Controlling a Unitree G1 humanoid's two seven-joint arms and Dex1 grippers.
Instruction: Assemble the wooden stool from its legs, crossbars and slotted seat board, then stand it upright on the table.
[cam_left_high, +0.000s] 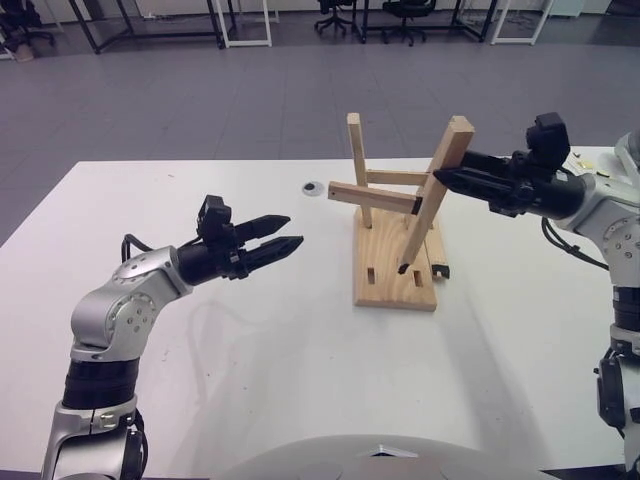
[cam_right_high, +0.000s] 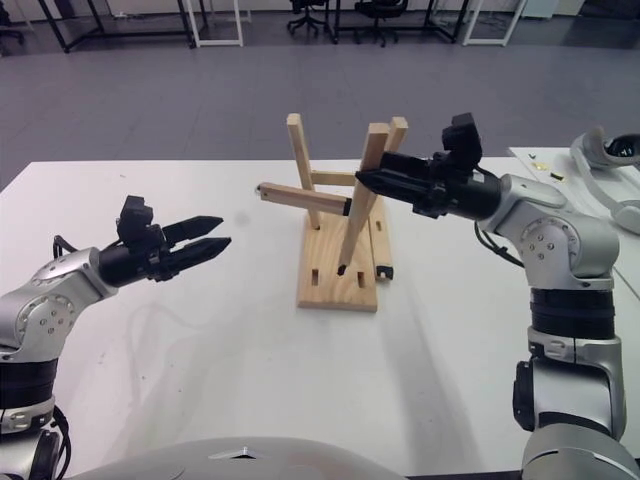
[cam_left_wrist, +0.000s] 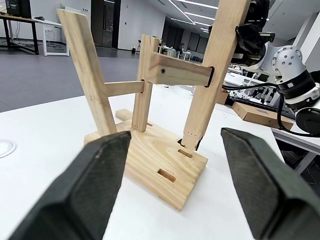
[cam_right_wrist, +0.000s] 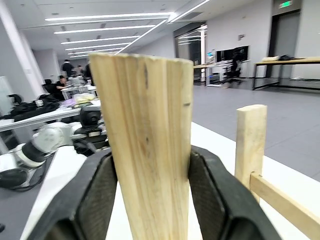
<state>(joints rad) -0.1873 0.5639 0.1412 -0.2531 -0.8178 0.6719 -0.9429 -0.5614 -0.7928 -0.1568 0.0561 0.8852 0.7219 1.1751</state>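
Right of middle, our right gripper (cam_left_high: 438, 179) squeezes a tilted leg (cam_left_high: 420, 225); mid-left, our left gripper (cam_left_high: 293, 230) hangs open, empty.

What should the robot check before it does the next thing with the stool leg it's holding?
1. Right fingers shut on the leaning leg: ok.
2. That leg standing straight up: not ok, it tilts.
3. Its lower end inside a slot of the seat board: cannot tell.
4. Seat board lying flat on the table: ok.
5. Left fingers open and apart from the wood: ok.
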